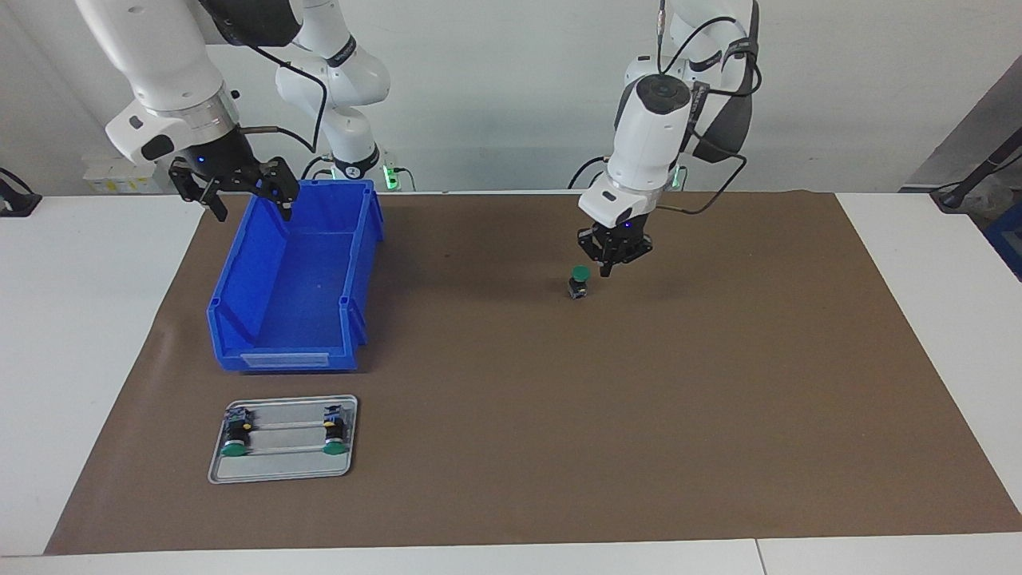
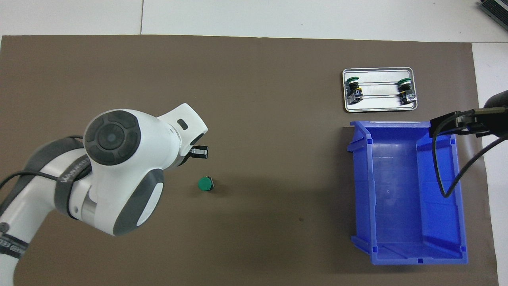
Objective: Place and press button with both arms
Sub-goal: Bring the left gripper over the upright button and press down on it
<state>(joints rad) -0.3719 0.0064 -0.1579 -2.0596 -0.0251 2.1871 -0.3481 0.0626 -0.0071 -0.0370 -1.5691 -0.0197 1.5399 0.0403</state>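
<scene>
Green-capped button upright, frame centre on mat. Your left gripper, fingertips pinched together and empty, hangs just right and above it. Right gripper spread wide, upper left over bin, waiting.

Left hand pinched closed, seemingly empty; right hand raised, fingers spread.

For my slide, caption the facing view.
Left gripper shut beside the upright button on the brown mat; right gripper open over the blue bin.

White table, brown mat across it, pale plain wall at the robots' end
</scene>
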